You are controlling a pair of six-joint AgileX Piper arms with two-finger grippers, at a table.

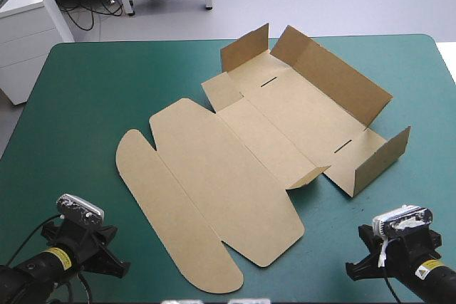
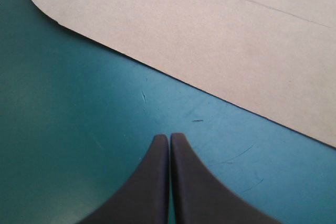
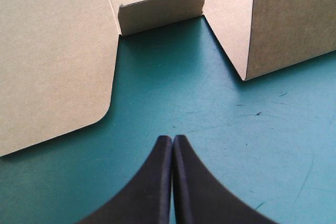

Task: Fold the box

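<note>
The brown box (image 1: pixel 249 147) lies as a cut sheet across the middle of the teal-green table (image 1: pixel 85 105). Its lid part (image 1: pixel 185 197) is flat toward the front left; the far right part has three walls raised, the long back wall (image 1: pixel 335 76) and two end walls. My left gripper (image 2: pixel 169 137) is shut over bare cover, the lid's rounded edge (image 2: pixel 210 40) a short way ahead of it. My right gripper (image 3: pixel 172 138) is shut too, above bare cover, with a small raised flap (image 3: pixel 160 11) and an end wall (image 3: pixel 291 24) ahead. Both hold nothing.
Both arms sit at the table's front corners, the left (image 1: pixel 75 243) and the right (image 1: pixel 399 247), apart from the box. Bare cover shows along the left side and the front right.
</note>
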